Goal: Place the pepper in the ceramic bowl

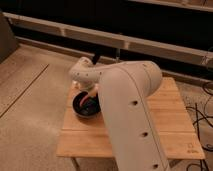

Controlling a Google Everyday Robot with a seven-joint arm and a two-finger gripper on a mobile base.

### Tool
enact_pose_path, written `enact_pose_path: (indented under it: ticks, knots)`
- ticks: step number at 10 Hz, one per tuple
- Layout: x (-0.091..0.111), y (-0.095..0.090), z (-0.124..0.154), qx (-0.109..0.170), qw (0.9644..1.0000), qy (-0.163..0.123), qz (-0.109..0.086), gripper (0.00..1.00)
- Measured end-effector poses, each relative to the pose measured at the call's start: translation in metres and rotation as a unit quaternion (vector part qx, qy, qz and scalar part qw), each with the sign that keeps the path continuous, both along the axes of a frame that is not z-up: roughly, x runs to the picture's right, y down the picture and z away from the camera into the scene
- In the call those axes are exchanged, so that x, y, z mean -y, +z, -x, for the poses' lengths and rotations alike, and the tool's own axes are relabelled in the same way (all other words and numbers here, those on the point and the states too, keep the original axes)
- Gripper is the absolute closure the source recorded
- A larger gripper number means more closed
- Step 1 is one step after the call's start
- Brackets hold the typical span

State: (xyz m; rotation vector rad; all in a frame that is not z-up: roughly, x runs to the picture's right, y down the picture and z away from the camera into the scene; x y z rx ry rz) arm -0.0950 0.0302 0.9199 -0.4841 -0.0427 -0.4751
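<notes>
The dark glossy ceramic bowl (85, 105) sits on the left part of a wooden table (170, 120). An orange-red pepper (89, 96) shows at the bowl's far rim, reaching down into it, just under my wrist. My gripper (93, 91) hangs right above the bowl's far edge, mostly hidden behind my white arm (127, 110), which crosses the table from the lower right. I cannot tell whether the pepper is still held or lies in the bowl.
The slatted wooden table stands on a speckled floor (30, 100). A railing and dark wall (125, 30) run behind it. Black cables (202, 117) lie on the floor at the right.
</notes>
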Motion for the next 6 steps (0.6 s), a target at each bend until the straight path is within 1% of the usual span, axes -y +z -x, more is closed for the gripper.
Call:
enact_pose_path:
  ticks: [4,6]
  knots:
    - [-0.012,-0.005,-0.002,0.003,0.9999,0.007,0.012,0.99]
    - [-0.014,-0.006,-0.004,0.004,0.9998,0.009,0.016,0.82]
